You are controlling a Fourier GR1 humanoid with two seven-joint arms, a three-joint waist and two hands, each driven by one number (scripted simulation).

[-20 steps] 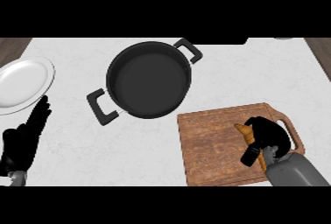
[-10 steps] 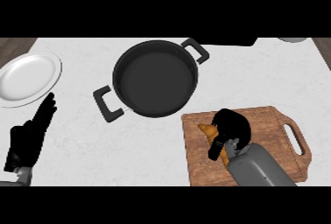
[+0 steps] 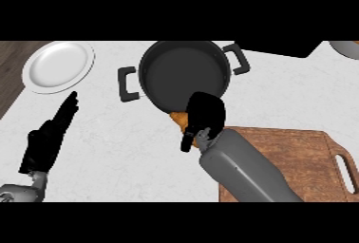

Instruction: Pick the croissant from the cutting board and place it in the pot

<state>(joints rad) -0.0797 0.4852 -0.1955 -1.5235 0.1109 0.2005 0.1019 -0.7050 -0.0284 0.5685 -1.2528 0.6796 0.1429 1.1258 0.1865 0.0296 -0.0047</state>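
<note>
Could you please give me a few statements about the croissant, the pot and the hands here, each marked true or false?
1. The right hand is curled round the croissant. True.
2. The croissant lies on the cutting board. False: it is held at the near rim of the pot.
3. The pot holds food. False: its inside shows bare.
4. The left hand is open, at the view's left. True.
5. A white plate lies left of the pot. True.

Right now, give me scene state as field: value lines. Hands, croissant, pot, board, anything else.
right hand: curled round the croissant, at the pot's near rim
left hand: open, resting at lower left, fingers up
pot: black, two handles, nothing inside
cutting board: wooden, lower right, partly hidden by the right forearm
plate: white, upper left
</note>
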